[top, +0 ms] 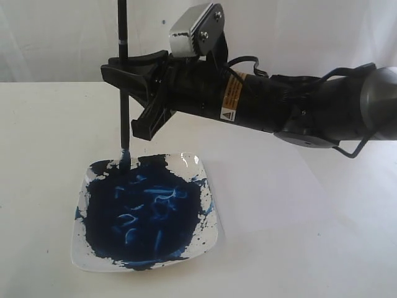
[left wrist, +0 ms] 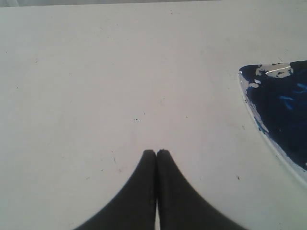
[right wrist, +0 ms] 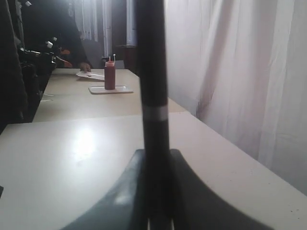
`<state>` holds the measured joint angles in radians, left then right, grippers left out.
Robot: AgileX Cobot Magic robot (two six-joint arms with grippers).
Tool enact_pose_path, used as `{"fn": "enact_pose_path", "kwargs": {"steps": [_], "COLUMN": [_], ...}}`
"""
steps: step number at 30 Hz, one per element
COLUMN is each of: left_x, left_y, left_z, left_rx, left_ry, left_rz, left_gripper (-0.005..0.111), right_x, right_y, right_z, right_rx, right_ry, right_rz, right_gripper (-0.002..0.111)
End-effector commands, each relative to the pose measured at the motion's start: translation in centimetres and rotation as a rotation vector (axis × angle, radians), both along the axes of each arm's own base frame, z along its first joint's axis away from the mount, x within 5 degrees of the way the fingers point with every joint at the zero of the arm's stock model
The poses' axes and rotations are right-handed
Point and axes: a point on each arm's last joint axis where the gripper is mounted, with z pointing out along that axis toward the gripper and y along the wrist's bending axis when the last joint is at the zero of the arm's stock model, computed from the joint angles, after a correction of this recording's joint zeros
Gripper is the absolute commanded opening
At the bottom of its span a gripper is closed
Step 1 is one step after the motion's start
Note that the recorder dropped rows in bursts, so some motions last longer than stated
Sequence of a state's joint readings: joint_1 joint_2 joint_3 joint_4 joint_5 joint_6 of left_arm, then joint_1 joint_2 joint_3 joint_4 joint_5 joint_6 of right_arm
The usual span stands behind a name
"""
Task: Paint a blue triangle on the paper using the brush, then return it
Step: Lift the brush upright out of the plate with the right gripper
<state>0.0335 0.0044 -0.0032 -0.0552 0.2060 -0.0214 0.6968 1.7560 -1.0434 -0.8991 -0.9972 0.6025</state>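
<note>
My right gripper reaches in from the right and is shut on the brush, which stands upright. Its bristle tip touches the far left corner of the square white dish, smeared with dark blue paint. In the right wrist view the black brush handle runs straight up between the two fingers, with my right gripper clamped on it. My left gripper hovers over bare tabletop, shut on nothing, with the dish off to one side. The paper lies to the right of the dish, with no blue triangle on it yet.
The cream tabletop spreads around the dish. A white curtain hangs beside the table. Farther off, another table holds a red bottle on a tray.
</note>
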Motion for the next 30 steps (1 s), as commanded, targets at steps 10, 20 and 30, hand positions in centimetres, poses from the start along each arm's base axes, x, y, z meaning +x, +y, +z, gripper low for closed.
{"fn": "enact_pose_path", "kwargs": {"steps": [10,20,30], "left_x": [0.0,0.0,0.0], "left_y": [0.0,0.0,0.1], "left_z": [-0.1,-0.1,-0.1], "left_rx": [-0.011,0.004,0.196], "left_ry": [-0.004,-0.004,-0.005], "left_rz": [0.003,0.001,-0.054], "left_gripper": [0.000,0.000,0.000], "right_x": [-0.1,-0.1,-0.4], "right_y": [-0.1,-0.1,-0.9], "right_z": [0.6,0.7,2.4], "right_rx": [0.049,0.050,0.027], "right_ry": [0.235,0.234,0.203], "right_rz": [0.025,0.022,-0.042], "right_gripper": [0.000,0.000,0.000]}}
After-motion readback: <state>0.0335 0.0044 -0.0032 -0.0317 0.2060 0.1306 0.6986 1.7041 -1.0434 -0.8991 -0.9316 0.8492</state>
